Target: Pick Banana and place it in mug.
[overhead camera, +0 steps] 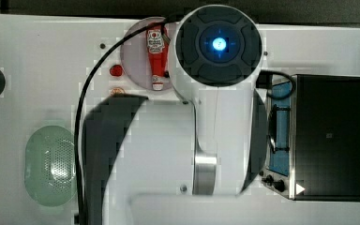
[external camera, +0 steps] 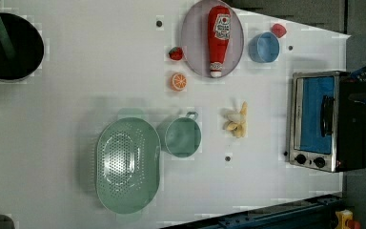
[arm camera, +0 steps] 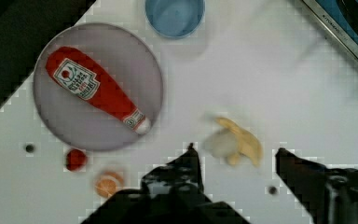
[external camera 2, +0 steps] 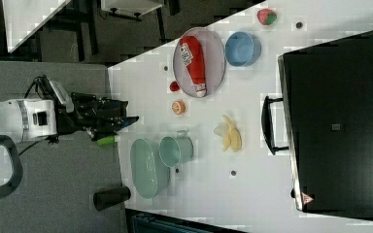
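Gripper (arm camera: 235, 151): hanging above the table (arm camera: 270, 84) with jaws standing well apart, holding nothing. Banana (arm camera: 237, 141): lying flat below and between the fingertips, its long axis running slantwise across the gap. Mug (external camera: 183, 137): sitting upright just beside the banana.

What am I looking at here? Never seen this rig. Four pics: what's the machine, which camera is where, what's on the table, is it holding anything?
It is a single robot arm with a two-fingered gripper. Three cameras stand off the arm; the fourth rides on the wrist, so the two dark fingers poke into its picture. In the top view the arm's white body covers much of the table.

On the white table: a small peeled banana, a teal mug beside a pale-green perforated dish, a ketchup bottle lying on a grey plate, a blue cup, an orange slice, two small red fruits and a toaster oven.

The gripper is open and holds nothing. In the right view it hangs clear of the table; the banana lies untouched.
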Robot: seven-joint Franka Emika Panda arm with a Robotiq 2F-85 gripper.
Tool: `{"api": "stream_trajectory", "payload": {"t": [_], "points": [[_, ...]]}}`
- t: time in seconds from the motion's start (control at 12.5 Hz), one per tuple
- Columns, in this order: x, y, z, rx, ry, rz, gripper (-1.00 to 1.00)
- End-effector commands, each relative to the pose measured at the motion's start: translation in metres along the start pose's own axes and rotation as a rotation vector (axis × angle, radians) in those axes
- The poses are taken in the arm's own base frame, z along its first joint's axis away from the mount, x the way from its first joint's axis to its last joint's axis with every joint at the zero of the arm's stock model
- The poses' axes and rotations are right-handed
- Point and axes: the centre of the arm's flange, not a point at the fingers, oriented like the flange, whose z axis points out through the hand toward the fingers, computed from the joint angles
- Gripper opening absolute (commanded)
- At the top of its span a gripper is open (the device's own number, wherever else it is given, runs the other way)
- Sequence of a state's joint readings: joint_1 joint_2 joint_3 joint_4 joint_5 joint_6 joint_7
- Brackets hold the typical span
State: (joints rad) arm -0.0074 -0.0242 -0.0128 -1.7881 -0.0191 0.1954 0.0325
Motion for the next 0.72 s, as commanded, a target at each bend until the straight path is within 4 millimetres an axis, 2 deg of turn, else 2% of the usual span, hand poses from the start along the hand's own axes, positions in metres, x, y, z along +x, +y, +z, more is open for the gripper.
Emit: {"api": "stream_trajectory", "payload": {"t": [0.08,0.24,0.4,0.72], "points": [[-0.04,0.082,-0.067,0.022,-0.028,0.016,0.6],[-0.041,0.081,-0.045,-0.011,-0.061,0.013,0.99],[-0.04,0.077,-0.002,-0.06,-0.11,-0.01,1.0],[-0.034,0.061,0.107,-0.092,-0.14,-0.066,1.0]]}}
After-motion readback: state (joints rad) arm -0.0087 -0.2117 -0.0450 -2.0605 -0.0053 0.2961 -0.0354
